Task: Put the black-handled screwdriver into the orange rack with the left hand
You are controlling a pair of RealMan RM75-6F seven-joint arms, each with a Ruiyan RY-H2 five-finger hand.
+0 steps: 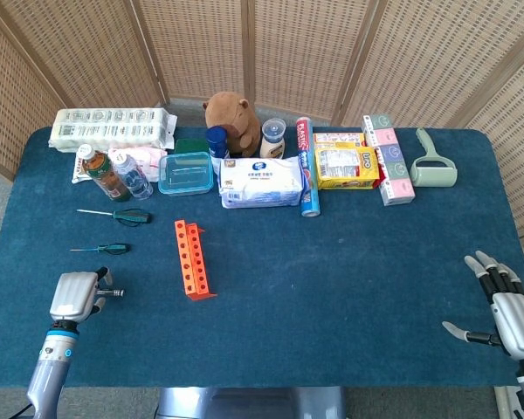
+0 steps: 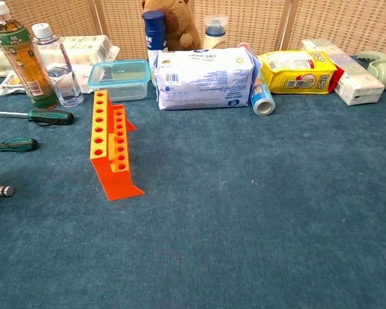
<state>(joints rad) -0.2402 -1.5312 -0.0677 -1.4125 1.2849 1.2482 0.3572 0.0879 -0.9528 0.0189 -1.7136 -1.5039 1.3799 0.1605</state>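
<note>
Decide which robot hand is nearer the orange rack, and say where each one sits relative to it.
Left. The left robot hand is at the near-left table edge, a short way left of the orange rack. The right robot hand sits at the far right edge, across the table from it.

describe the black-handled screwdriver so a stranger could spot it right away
Start at the orange rack and look toward the table's near left corner. The black-handled screwdriver lies there under the left robot hand. The two screwdrivers behind it have green handles.
</note>
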